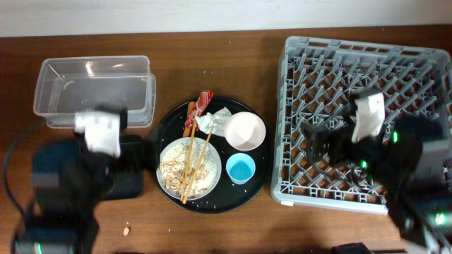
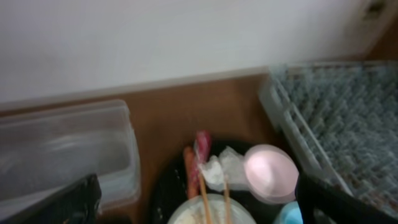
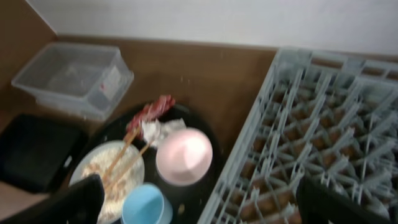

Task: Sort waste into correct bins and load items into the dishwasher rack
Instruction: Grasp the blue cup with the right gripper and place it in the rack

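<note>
Barely begun, I'd say: grey pegged plastic rack (image 1: 339,56) at right and clear plastic tub (image 1: 92,62) upper left empty, everything on the round black tray (image 1: 251,194), left gripper (image 2: 199,208) and right gripper (image 3: 199,205) spread.

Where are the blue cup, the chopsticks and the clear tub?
blue cup (image 1: 240,168): overhead view, centre of its inside.
chopsticks (image 1: 190,161): overhead view, mid-shaft of one stick.
clear tub (image 1: 92,92): overhead view, bare floor.

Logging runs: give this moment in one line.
left fingers open; right fingers open; grey pegged plastic rack empty where visible; clear rectangular plastic tub empty; dishes, waste on round black tray
</note>
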You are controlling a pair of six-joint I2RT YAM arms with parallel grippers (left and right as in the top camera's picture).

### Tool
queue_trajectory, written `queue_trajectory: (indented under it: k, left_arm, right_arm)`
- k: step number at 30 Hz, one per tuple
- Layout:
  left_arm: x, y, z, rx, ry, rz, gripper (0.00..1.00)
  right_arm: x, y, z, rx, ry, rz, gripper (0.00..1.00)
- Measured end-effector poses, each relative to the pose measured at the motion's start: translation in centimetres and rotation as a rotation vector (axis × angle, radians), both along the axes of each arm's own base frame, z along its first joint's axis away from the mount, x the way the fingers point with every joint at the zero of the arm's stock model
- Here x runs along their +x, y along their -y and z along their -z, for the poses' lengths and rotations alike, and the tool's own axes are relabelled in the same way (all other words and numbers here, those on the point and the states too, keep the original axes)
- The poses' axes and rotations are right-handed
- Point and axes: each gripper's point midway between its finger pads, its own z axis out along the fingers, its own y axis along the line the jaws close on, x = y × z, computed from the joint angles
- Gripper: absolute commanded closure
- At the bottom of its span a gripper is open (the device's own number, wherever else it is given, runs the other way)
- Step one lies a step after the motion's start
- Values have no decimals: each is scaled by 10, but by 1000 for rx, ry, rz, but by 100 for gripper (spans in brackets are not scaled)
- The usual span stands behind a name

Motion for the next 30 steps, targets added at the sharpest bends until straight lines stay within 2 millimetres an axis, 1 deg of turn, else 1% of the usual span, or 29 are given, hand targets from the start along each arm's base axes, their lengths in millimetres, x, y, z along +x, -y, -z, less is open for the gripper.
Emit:
queue_trajectory:
  k: [2, 3, 4, 5, 6, 7, 8, 9, 10, 11, 12, 13, 14, 15, 16, 17, 18, 19, 20, 21, 22, 23, 24, 26, 28, 30]
  left_arm:
    - [28, 11, -4, -19, -123, 49, 1]
    - [41, 19, 1, -48, -179, 87, 1]
    - [45, 27, 5, -77, -215, 124, 1]
    - [49, 44, 13, -139, -270, 209, 1]
    - [50, 54, 21, -172, -315, 256, 8]
    - [48, 62, 36, -187, -396, 276, 19]
    - [44, 74, 57, -179, -498, 298, 25]
    - [36, 84, 82, -149, -615, 306, 33]
    - [26, 98, 116, -74, -751, 313, 37]
    - [21, 109, 137, -9, -819, 328, 39]
    - [16, 117, 154, 47, -868, 337, 44]
    - [7, 141, 181, 136, -938, 388, 45]
    - [1, 150, 196, 179, -973, 410, 45]
    - [-4, 159, 210, 219, -1007, 425, 49]
    - [-7, 172, 231, 264, -1043, 445, 55]
    - [-11, 180, 247, 308, -1066, 455, 55]
    - [-10, 179, 253, 339, -1068, 434, 60]
    - [-6, 178, 259, 366, -1056, 404, 73]
    - [1, 176, 266, 393, -1043, 365, 78]
    - [2, 175, 273, 404, -1059, 348, 78]
    - [4, 173, 278, 418, -1063, 336, 80]
    - [4, 172, 281, 425, -1068, 331, 85]
    - [5, 171, 283, 429, -1069, 325, 100]
    - [9, 171, 284, 432, -1056, 315, 99]
    - [7, 170, 283, 434, -1064, 314, 100]
    - [0, 162, 272, 418, -1122, 307, 100]
  right_arm:
    - [13, -2, 0, -10, -113, -4, 2]
    - [15, -3, 6, -11, -164, -8, 2]
    - [16, -5, 14, -13, -215, -12, 2]
    - [19, -5, 20, -14, -248, -14, 2]
    - [21, -4, 28, -5, -291, 9, 2]
    - [23, 3, 33, 12, -325, 74, 2]
    - [25, 15, 37, 25, -353, 150, 2]
    - [25, 26, 40, 39, -377, 216, 2]
    - [26, 41, 43, 61, -401, 303, 2]
    - [25, 46, 45, 68, -411, 330, 2]
    - [23, 51, 47, 73, -430, 359, 2]
    - [21, 56, 49, 79, -443, 389, 2]
    - [20, 58, 50, 78, -451, 397, 2]
    - [18, 58, 51, 78, -460, 399, 2]
    - [17, 58, 53, 76, -468, 403, 2]
    - [17, 58, 53, 76, -469, 404, 2]
    - [16, 58, 53, 76, -472, 404, 2]
    - [16, 58, 53, 75, -474, 404, 2]
    - [16, 58, 55, 74, -479, 404, 2]
    - [17, 58, 56, 73, -485, 404, 2]
    - [18, 58, 59, 71, -496, 405, 2]
    - [19, 58, 61, 70, -507, 405, 2]
    - [20, 58, 65, 67, -519, 406, 2]
    - [19, 58, 67, 65, -534, 407, 2]
    - [16, 58, 69, 62, -550, 407, 2]
    - [15, 58, 70, 61, -555, 407, 2]
